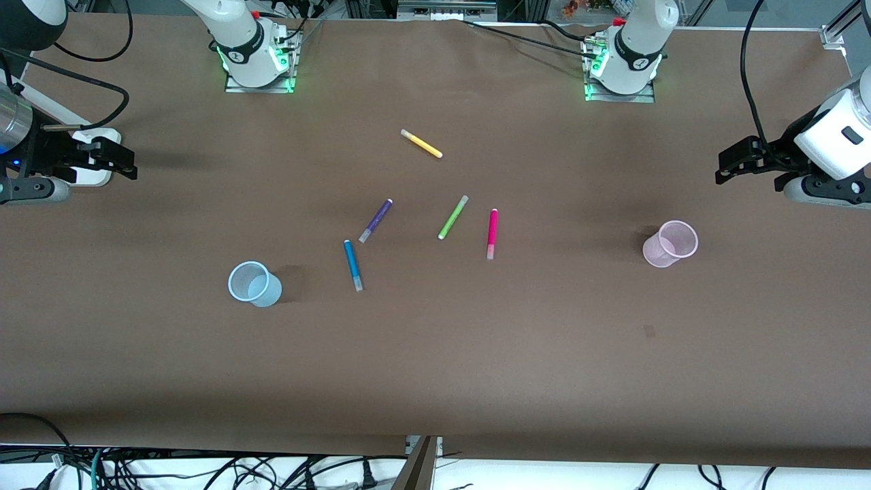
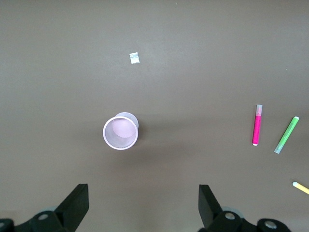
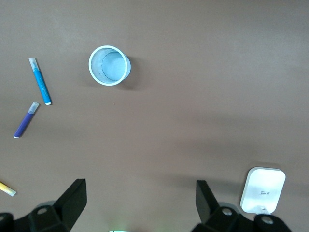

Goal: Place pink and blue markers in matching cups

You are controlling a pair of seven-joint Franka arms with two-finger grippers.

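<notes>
Both claws released and waiting: left claw (image 1: 722,165) at its worktop end above translucent pale pink plastic cup (image 1: 671,243); right claw (image 1: 129,163) at its end. Slim magenta-pink marker (image 1: 492,233) mid-worktop, lengthwise toward camera, toward left arm; mid-blue marker (image 1: 352,265) beside pale blue cup (image 1: 253,284), toward right arm.
</notes>
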